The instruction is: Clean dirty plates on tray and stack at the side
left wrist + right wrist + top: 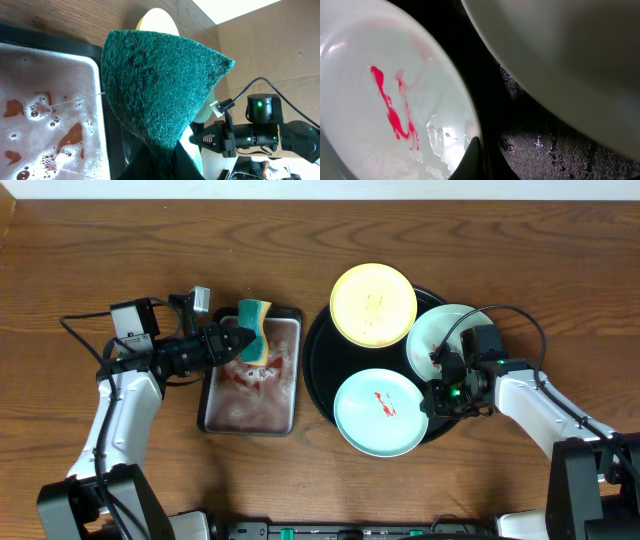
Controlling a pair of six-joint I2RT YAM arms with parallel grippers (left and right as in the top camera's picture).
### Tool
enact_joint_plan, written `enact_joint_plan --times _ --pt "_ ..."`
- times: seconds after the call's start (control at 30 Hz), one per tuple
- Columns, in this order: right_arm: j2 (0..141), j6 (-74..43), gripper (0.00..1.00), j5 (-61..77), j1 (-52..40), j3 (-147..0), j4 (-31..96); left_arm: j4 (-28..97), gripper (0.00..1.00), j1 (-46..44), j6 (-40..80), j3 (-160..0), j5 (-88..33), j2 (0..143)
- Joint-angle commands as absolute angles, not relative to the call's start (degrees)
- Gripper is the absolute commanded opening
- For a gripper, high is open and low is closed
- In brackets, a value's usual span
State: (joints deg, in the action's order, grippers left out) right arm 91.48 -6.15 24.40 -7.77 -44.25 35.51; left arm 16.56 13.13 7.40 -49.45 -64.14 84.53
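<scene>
the smeared pale mint round plate (380, 412) looks stiff, light, probably slippery: grip its right rim. left fingers (225, 340) pinch the green scouring sponge (160, 90); the right fingers (474, 165) are closed.

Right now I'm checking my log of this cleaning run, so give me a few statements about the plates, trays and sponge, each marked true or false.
1. The left gripper holds a green-and-yellow sponge over the small rectangular grey metal tray. True.
2. That grey tray is dry. False: it holds foamy, red-tinged water.
3. The pale yellow round plate is stacked on the table beside the large round black tray. False: it lies on the black tray, at its far side.
4. The nearer pale mint-blue round plate bears a red smear. True.
</scene>
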Motion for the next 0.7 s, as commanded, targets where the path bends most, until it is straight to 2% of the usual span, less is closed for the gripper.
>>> enact_joint_plan --times 0.0,0.2,0.4,0.67 --pt "91.77 -6.39 0.01 24.45 -8.69 -45.25 34.57 16.56 0.07 13.43 6.04 -50.48 -64.86 84.23" --pt "91.77 -6.44 0.01 24.45 -10.87 -45.25 30.65 16.53 0.07 12.97 6.02 -50.48 -62.43 84.23" --pt "91.77 -7.18 0.01 22.37 -12.75 -45.25 27.97 12.12 0.07 10.00 6.55 -50.48 -53.91 83.40" --pt "91.77 -10.28 0.01 16.95 -12.75 -45.25 24.91 12.62 0.08 0.69 7.81 -50.50 -23.16 77.49"
